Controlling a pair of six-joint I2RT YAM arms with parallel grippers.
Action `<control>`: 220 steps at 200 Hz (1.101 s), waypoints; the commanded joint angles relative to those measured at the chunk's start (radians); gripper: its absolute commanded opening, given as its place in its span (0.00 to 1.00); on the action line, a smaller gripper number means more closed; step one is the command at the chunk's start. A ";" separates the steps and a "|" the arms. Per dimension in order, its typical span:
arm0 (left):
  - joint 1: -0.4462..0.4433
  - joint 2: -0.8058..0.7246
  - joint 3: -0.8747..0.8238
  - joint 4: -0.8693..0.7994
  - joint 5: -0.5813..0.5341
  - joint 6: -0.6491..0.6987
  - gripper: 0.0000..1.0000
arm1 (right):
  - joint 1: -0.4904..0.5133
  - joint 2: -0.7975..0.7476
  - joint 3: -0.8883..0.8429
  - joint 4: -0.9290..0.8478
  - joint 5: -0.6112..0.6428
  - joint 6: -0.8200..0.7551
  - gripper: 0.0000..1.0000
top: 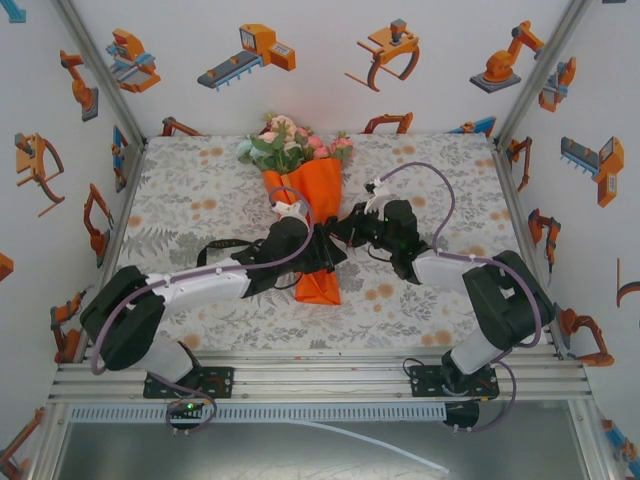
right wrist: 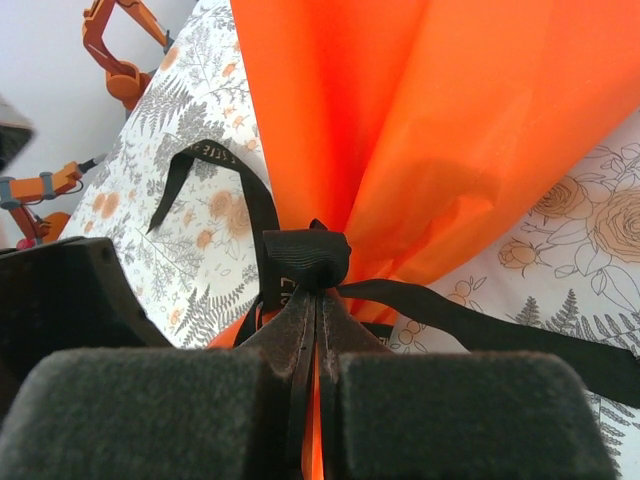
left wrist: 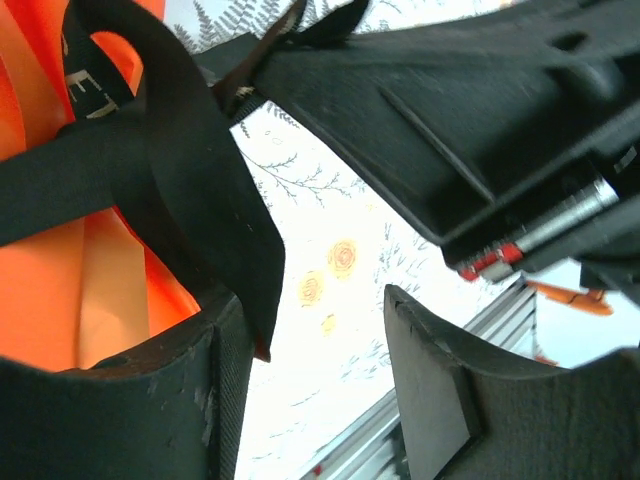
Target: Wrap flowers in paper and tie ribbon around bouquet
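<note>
Left end effector (left wrist: 318, 310): jaws apart, worktop showing through the gap; a ribbon tail hangs against one finger, unclamped
Right end effector (right wrist: 318, 308): pinched tight on the ribbon (right wrist: 305, 258) just below its knot (fingers pressed together)
Bouquet (top: 314, 205): lying mid-worktop between both arms; flowers (top: 290, 145) toward the far wall; orange paper (right wrist: 420, 120) narrowing to the tie
Worktop (top: 190, 195): pale cloth printed with grey leaves and peach roses
Room: white walls (top: 310, 95) with orange robot-arm pictures; aluminium rail (top: 320, 375) along the near edge

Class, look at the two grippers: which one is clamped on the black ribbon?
The right gripper: its jaws are shut on the ribbon; the left gripper stands open, gripping nothing.
</note>
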 commanded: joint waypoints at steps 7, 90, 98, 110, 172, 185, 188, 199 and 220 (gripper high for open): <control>-0.005 -0.060 0.025 -0.039 -0.021 0.223 0.54 | -0.002 -0.035 0.028 -0.008 -0.013 -0.021 0.00; 0.000 -0.116 0.089 -0.229 -0.049 0.276 0.62 | -0.002 -0.032 0.040 -0.036 -0.024 -0.039 0.00; 0.000 -0.111 0.095 -0.222 -0.022 0.257 0.62 | -0.003 -0.032 0.043 -0.039 -0.025 -0.038 0.00; -0.001 -0.122 0.106 -0.250 -0.031 0.252 0.62 | -0.002 -0.038 0.044 -0.043 -0.026 -0.040 0.00; 0.206 -0.251 0.192 -0.420 0.026 0.326 0.59 | 0.012 -0.055 0.041 -0.047 -0.131 -0.113 0.00; 0.290 -0.183 0.264 -0.462 0.236 0.319 0.58 | 0.027 -0.058 0.046 -0.052 -0.157 -0.148 0.00; 0.306 -0.163 0.280 -0.474 0.277 0.310 0.58 | 0.031 -0.056 0.048 -0.055 -0.162 -0.156 0.00; 0.350 -0.094 0.339 -0.511 0.394 0.274 0.57 | 0.044 -0.054 0.061 -0.076 -0.178 -0.179 0.00; 0.361 -0.035 0.349 -0.456 0.460 0.200 0.54 | 0.071 -0.045 0.099 -0.145 -0.195 -0.225 0.00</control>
